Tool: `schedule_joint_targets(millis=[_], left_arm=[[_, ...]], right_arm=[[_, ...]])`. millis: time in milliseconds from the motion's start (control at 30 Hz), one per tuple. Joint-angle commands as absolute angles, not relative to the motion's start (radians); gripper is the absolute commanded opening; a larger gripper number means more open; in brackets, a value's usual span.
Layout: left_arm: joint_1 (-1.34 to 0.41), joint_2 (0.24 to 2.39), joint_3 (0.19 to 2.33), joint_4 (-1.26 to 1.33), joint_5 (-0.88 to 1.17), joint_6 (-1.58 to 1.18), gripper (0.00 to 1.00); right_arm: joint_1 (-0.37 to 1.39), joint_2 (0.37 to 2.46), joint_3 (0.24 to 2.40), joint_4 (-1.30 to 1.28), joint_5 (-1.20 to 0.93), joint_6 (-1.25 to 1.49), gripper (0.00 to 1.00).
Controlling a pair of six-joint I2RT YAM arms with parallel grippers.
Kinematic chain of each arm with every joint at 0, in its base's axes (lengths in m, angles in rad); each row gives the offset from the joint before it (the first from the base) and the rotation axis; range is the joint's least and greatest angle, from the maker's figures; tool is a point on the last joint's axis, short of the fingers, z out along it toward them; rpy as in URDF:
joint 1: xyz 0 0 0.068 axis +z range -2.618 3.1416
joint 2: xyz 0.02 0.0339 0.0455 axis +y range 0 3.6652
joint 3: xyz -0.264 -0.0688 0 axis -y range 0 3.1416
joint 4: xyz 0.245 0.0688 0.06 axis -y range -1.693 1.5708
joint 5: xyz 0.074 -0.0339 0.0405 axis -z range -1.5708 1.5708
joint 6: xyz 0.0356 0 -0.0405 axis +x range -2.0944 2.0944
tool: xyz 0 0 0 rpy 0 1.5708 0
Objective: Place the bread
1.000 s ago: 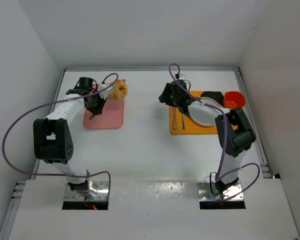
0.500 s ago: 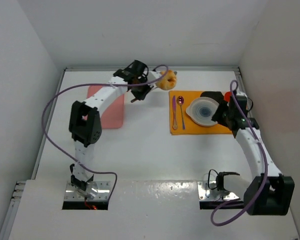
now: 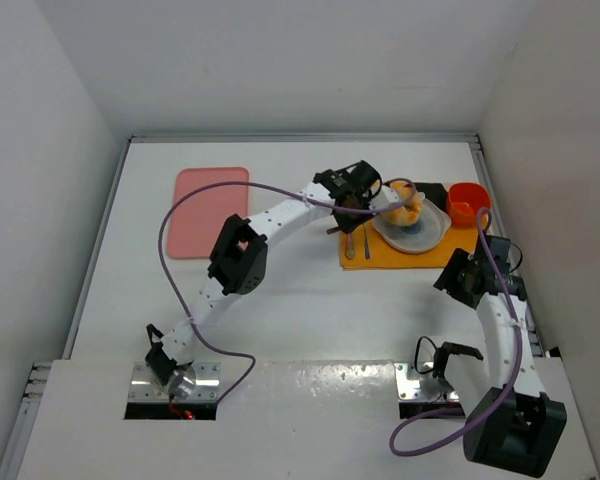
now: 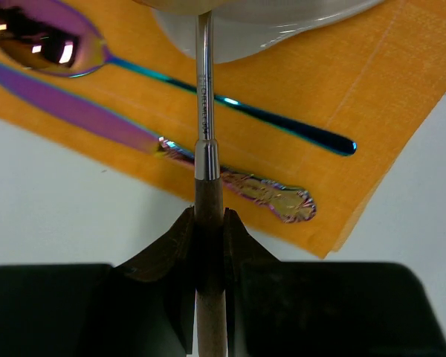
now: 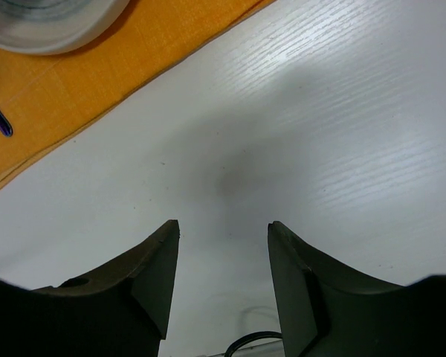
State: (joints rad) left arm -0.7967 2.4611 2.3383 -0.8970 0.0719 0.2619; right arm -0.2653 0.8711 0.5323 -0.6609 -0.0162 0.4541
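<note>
Bread (image 3: pixel 402 207) looks light, soft and crumbly, so a hard pinch would likely crush it. Better to carry it from below or speared than by the knotted top.

Left claw (image 4: pixel 208 223) is clamped on the wooden handle of a metal-shafted tool (image 4: pixel 203 89). The bread sits at the tool's far tip, ahead of this claw and over the white plate (image 3: pixel 437 231). Contact with the plate can't be told.

Right claw (image 5: pixel 223 238) is half apart and holds nothing. It hangs over bare bench (image 5: pixel 342 111), with the orange mat (image 5: pixel 97 82) ahead and to its left.

Left arm (image 3: pixel 280 212): stretched far right
Left fingers (image 4: pixel 171 256): clamped on wooden-handled rod (image 4: pixel 203 97)
Right arm (image 3: pixel 502 325): folded back
Right fingers (image 5: pixel 152 275): parted, empty
</note>
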Motion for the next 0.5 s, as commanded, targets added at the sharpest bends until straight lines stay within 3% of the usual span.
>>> schedule_joint_targets(millis=[0,467], left_arm=[[-0.830,2.491,2.402,-0.881,0.012,0.245,0.00],[-0.940,2.574,2.399,-0.756,-0.302,0.356,0.00]], right_arm=[[-0.278,0.862,0.520,-0.652,-0.038,0.483,0.52],[-0.279,0.851,0.503,-0.627,-0.055,0.492,0.52]])
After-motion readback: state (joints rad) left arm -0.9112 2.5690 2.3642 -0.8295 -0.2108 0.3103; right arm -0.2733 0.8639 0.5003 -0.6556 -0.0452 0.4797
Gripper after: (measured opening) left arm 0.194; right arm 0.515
